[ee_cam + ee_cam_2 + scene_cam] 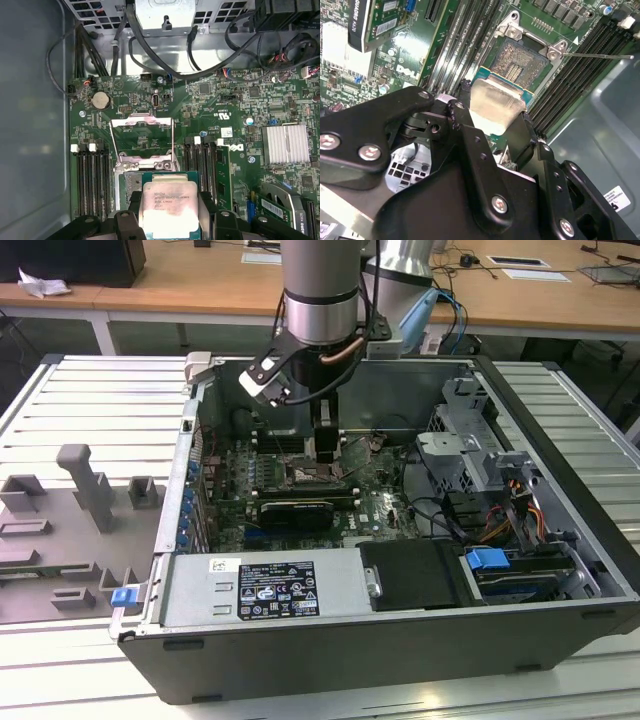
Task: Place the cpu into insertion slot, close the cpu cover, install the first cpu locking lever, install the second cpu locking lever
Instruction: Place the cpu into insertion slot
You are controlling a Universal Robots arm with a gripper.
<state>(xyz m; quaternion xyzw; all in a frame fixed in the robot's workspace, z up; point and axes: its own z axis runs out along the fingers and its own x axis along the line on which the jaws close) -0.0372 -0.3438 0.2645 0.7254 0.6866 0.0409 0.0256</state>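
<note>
Gripping the cpu [169, 207], my pincer [170, 200] clamped on its edges, just above the socket [519, 64]; cpu cover [141, 121] stands open, nothing seated.

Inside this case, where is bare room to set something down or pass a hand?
Free: the uncovered socket near the hand holding the cpu, and the grey case panel beside the memory slots. Crowded: cables beyond the open cpu cover.
</note>
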